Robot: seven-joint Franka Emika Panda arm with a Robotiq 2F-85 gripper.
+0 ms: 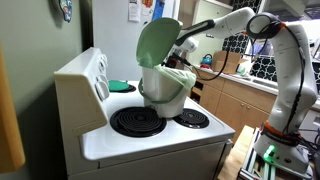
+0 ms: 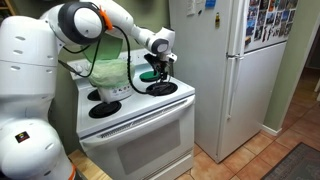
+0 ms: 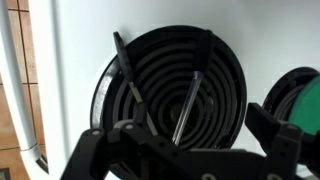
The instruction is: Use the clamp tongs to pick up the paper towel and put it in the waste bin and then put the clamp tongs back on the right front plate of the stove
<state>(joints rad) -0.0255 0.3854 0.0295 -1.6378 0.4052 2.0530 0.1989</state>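
Note:
The clamp tongs (image 3: 185, 100) lie on a black coil burner (image 3: 220, 60) of the white stove (image 2: 140, 115), its two silver arms with black handle ends spread in a V. My gripper (image 3: 185, 138) hovers just above them, its fingers wide apart and holding nothing. In an exterior view the gripper (image 2: 157, 68) is over the right front burner (image 2: 161, 89). The cream waste bin (image 1: 165, 85) stands on the stove with its green lid (image 1: 157, 42) flipped up; it also shows in the exterior view from the stove's front (image 2: 108, 72). No paper towel is visible.
A green round object (image 3: 300, 100) sits on the back burner beside the tongs' burner. The stove's raised control panel (image 1: 85, 75) is at the back. A white fridge (image 2: 225, 70) stands right next to the stove. Counter cabinets (image 1: 235, 100) lie behind the arm.

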